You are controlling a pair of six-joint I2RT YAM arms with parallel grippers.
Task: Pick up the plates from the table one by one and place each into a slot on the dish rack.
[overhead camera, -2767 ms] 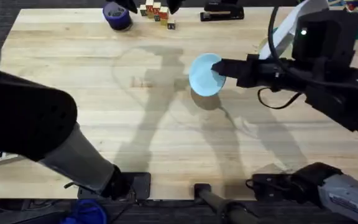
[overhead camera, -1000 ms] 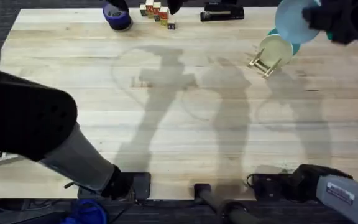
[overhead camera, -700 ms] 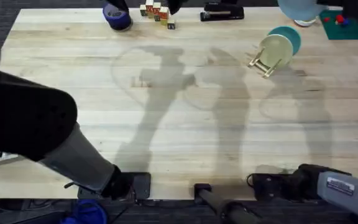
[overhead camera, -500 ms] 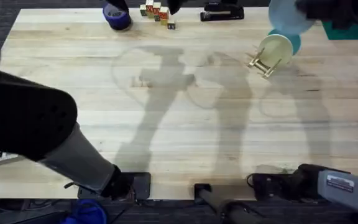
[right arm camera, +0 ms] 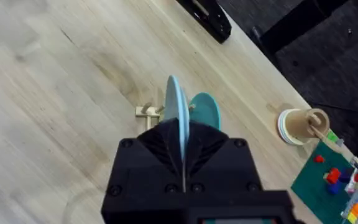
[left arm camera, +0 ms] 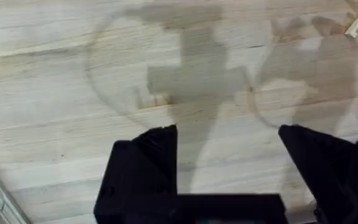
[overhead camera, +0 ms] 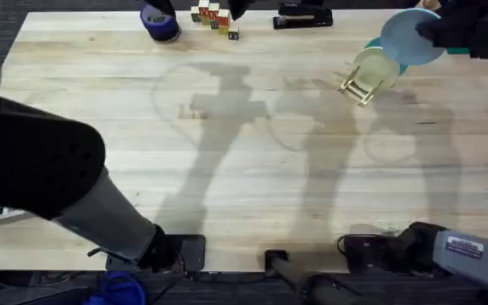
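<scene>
Holding the light blue plate [overhead camera: 411, 36] edge-on, right gripper [overhead camera: 437, 32] sits above the far right of the table [overhead camera: 227, 152], jaws clamped on the plate's rim. Plate hangs in the air just over and beyond the dish rack [overhead camera: 358, 85], not in a slot. Rack already carries a cream plate [overhead camera: 374, 65] and a teal plate [overhead camera: 396, 59] behind it, both upright and close under the held one. Left gripper [left arm camera: 229, 162] over bare wood, jaws wide apart, nothing between them. Far edge clutter: dark blue tape roll [overhead camera: 159, 21], wooden block toys [overhead camera: 213, 17], black stapler [overhead camera: 303, 17]. Green mat with blocks [right arm camera: 337, 180] and a paper cup [right arm camera: 300, 124] beyond the rack.
</scene>
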